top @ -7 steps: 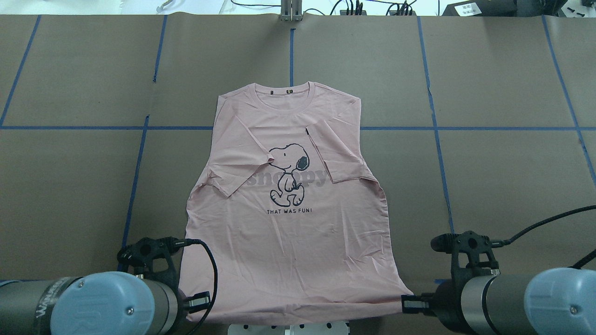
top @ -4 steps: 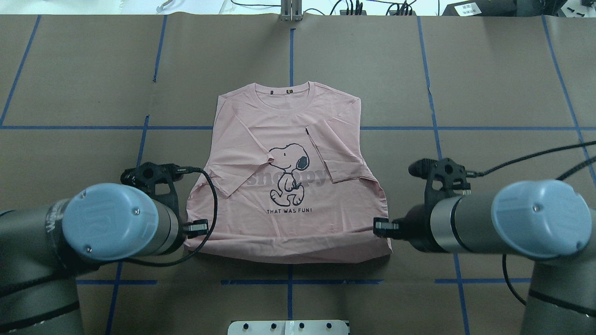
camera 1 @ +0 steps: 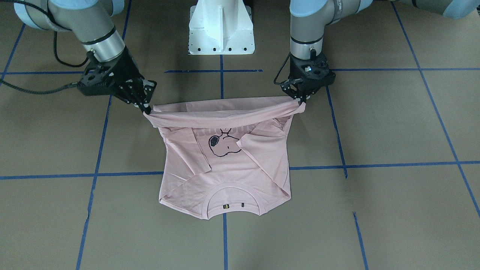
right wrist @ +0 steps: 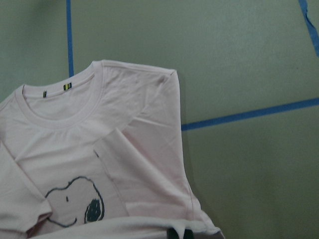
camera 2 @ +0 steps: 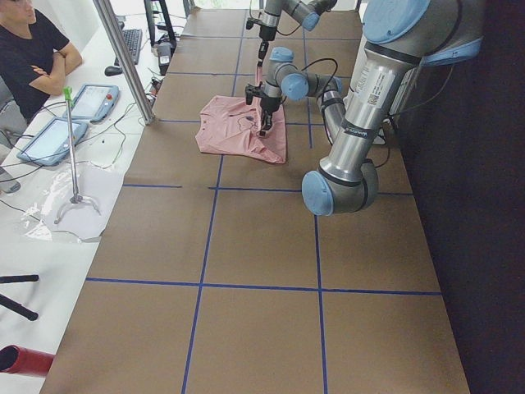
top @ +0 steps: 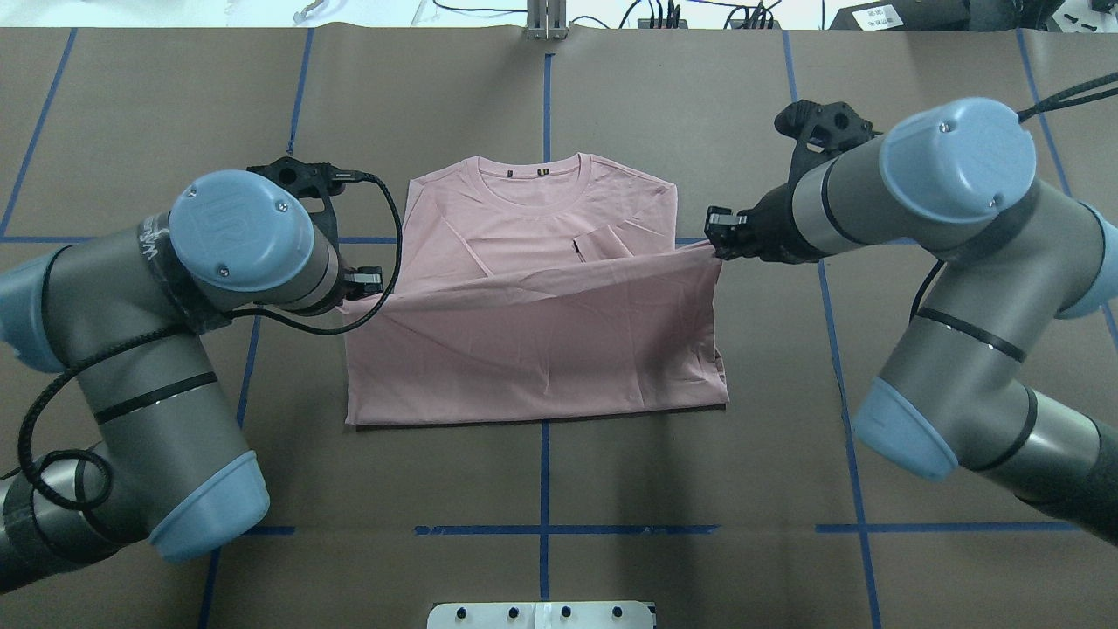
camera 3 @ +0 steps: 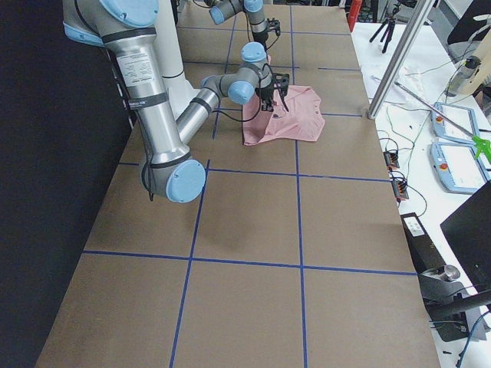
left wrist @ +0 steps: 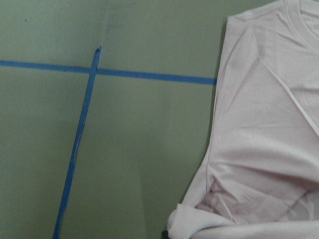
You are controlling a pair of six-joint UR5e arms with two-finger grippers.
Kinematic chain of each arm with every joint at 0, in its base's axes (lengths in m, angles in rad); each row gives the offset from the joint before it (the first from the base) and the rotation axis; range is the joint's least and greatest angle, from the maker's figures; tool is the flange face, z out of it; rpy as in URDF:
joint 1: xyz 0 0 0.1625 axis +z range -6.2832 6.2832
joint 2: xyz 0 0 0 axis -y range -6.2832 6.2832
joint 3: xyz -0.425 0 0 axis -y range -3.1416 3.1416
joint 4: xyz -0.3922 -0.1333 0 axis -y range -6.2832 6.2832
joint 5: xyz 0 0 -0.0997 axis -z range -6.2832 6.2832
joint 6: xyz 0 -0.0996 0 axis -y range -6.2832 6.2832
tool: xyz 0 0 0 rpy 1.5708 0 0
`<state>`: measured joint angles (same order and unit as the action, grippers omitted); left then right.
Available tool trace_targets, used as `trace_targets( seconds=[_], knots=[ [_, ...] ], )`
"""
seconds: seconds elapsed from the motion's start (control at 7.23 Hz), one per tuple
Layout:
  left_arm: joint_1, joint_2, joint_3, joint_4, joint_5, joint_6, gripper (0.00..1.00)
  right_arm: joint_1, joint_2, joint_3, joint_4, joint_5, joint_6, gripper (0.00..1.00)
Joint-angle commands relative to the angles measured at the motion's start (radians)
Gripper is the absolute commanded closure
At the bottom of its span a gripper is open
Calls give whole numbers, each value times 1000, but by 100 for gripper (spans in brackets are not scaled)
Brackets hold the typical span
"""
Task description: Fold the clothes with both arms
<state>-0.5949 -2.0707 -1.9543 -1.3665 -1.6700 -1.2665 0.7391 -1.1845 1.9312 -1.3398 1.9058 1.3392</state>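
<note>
**Hem-to-collar fold under way, about midway**

Left end effector [camera 1: 301, 100]: closed, pinching one corner of the hem [camera 1: 225, 114] of the T-shirt [top: 533, 358] and holding it off the worktop [top: 699, 114].

T-shirt: lies in the middle of the worktop with its collar [top: 541, 208] flat on the side away from the robot. Both sleeves [camera 1: 262, 148] are already turned in over the chest. The lower half is doubled over, and the overhead view shows its plain back. The raised hem hangs in a slack band between the two end effectors, over the dog print [camera 1: 224, 144]; only the head of the print is visible in the front view.

Right end effector [camera 1: 147, 110]: closed, pinching the opposite hem corner at much the same height.

Judgement: sleeves are done and the lengthwise fold is roughly half carried. What is left is to bring the hem to the collar, lay it down, release it and smooth it.

Surface: brown paper covering, marked in squares by blue tape lines [top: 547, 105]. A white base [camera 1: 221, 26] stands at the robot's edge.

Room: across from the robot is a white bench with handheld control units [camera 2: 90, 103]. A metal post [camera 2: 123, 57] stands at the worktop's edge, a person [camera 2: 33, 49] is seated with arms crossed, and there are loose cables.
</note>
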Motion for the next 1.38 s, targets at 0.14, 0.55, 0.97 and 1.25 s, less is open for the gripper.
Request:
trace_targets(
  seconds=[0.14, 0.55, 0.97, 1.25],
  knots=[
    [-78, -90, 223, -170, 1, 9, 100, 74, 127, -214, 74, 32, -2, 100],
    [-131, -108, 435, -380, 4, 53, 100, 110, 239, -517, 279, 27, -3, 100],
    [-131, -117, 532, -473, 6, 55, 100, 152, 293, -656, 350, 27, -3, 100],
    [-131, -123, 543, -474, 6, 55, 100, 149, 313, -664, 350, 26, -5, 100]
  ],
)
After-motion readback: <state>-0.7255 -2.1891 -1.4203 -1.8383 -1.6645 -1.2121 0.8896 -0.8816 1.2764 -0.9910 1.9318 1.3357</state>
